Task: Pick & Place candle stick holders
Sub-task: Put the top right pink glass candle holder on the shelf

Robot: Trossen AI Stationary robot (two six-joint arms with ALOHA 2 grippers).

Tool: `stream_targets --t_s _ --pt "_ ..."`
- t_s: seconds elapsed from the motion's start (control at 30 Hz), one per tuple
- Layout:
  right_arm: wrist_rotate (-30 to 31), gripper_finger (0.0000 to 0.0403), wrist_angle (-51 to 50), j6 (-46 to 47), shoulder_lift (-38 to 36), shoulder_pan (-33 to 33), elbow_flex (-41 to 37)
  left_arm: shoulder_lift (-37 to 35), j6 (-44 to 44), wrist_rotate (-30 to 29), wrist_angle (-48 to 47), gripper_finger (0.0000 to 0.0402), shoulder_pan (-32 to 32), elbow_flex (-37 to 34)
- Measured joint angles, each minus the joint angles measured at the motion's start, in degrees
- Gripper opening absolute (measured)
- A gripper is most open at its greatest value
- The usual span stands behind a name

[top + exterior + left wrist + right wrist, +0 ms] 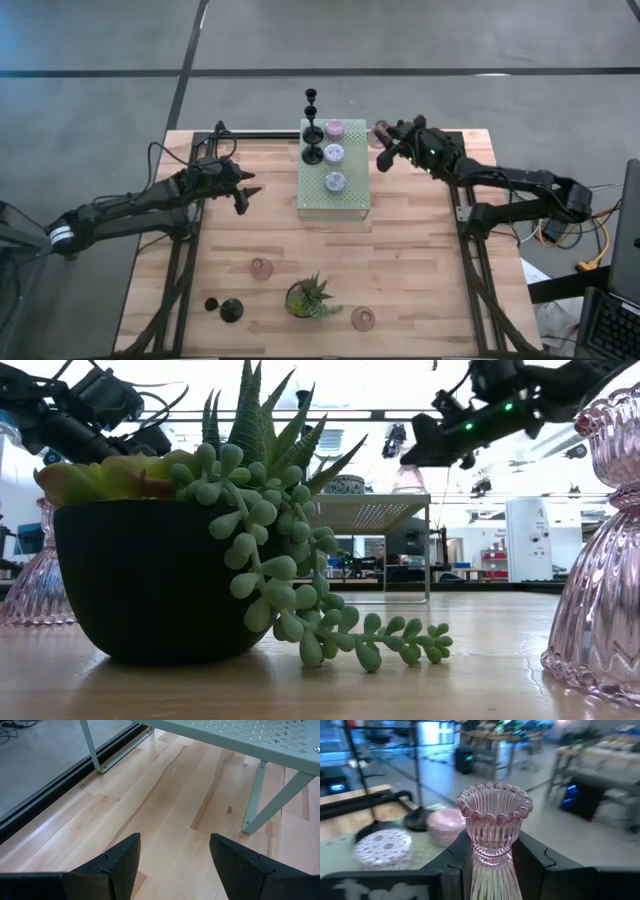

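Note:
My right gripper (384, 152) is shut on a translucent pink glass holder (492, 815), in the air beside the far right corner of the pale green perforated stand (335, 205). On the stand are two black stemmed holders (313, 150), a pale pink squat one (335, 128) and two lilac-grey ones (336, 181). On the table are two more pink glass holders (261, 267) (363, 318), standing on their bases, and a black holder (225, 308) standing near the front left. My left gripper (250, 195) is open and empty, left of the stand. My right gripper pinches the pink holder's ribbed stem (490, 865), just below the beaded cup, between its two fingers (457, 857). The fingers come from the table's right side. The holder is lifted clear, and its cup stands out above the fingertips.
A spiky green potted plant (310, 297) stands near the front edge between the two pink holders and fills much of the low view (150, 580). The stand's thin legs (260, 805) rise from the wood in front of my left gripper. Bare wood lies between stand and plant.

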Motion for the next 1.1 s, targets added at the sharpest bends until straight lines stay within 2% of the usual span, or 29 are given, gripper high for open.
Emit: stream_targets --t_s 0.1,0.17,0.37,0.67,1.1 --pt "-6.7 0.0097 0.1 1.9 4.0 -2.2 2.0 0.0 0.0 0.0 0.0 0.0243 0.0 0.0" --pt "-8.4 0.0097 0.2 1.5 6.7 -2.8 3.5 0.0 0.0 0.0 0.0 0.0243 0.0 0.0" --pt "-8.9 0.0095 5.1 -1.2 12.9 -3.4 6.9 0.0 0.0 0.0 0.0 0.0243 0.0 0.0" --pt "-9.8 0.0095 11.2 1.4 20.2 -5.3 7.0 0.0 0.0 0.0 0.0 0.0243 0.0 0.0" --pt "-10.3 0.0093 15.8 3.1 24.8 -5.3 7.3 0.0 0.0 0.0 0.0 0.0243 0.0 0.0"
